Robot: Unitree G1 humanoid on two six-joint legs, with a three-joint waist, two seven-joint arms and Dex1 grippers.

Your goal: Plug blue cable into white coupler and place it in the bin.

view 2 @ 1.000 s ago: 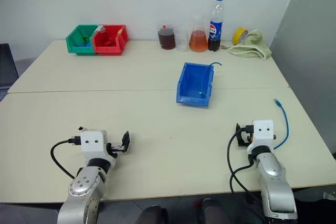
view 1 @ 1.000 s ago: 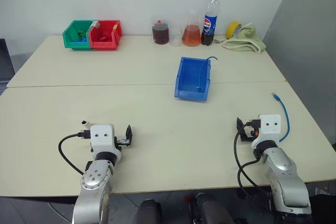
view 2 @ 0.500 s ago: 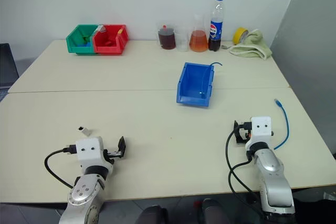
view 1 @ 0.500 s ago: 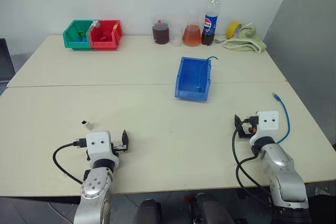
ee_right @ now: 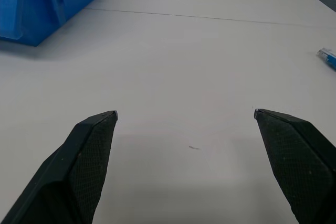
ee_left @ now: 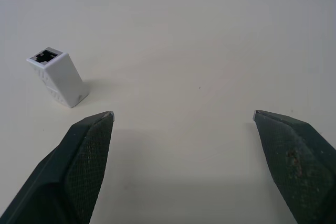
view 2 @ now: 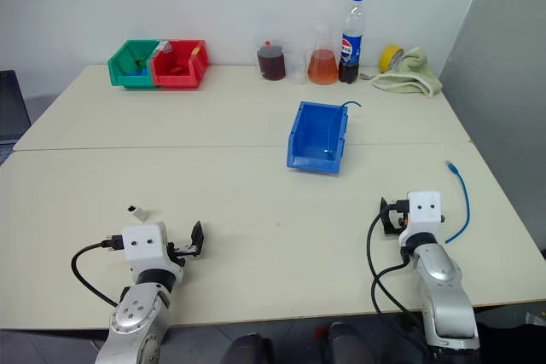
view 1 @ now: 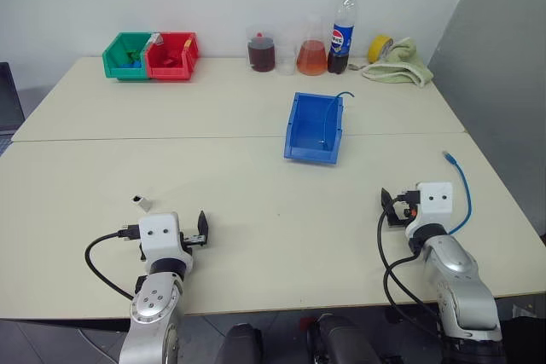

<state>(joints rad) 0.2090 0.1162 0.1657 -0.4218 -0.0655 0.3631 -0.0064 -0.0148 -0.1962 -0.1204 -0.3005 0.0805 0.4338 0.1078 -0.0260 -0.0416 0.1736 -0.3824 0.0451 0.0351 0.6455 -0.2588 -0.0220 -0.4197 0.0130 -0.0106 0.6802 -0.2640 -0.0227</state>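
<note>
The white coupler (ee_left: pixel 58 76) is a tiny block lying on the table with its dark socket facing up, just ahead of my left gripper (ee_left: pixel 184 115) and outside its left finger. That gripper is open and empty. My right gripper (ee_right: pixel 185 113) is also open and empty, low over the table near the front right. The blue cable (view 1: pixel 461 189) lies curved on the table just right of it, with one plug end (ee_right: pixel 326 56) ahead of it. The blue bin (view 1: pixel 314 128) stands mid-table, ahead and left of the right gripper.
A green bin (view 1: pixel 125 54) and a red bin (view 1: pixel 171 55) sit at the back left. Beakers, an orange flask (view 1: pixel 310 57), a cola bottle (view 1: pixel 342 27), yellow tape and a cloth (view 1: pixel 397 64) line the back. The table's right edge (view 1: pixel 503 193) runs close to the cable.
My left gripper has drawn back slightly toward me, so the coupler beside it now shows in full. The right arm has stayed still.
</note>
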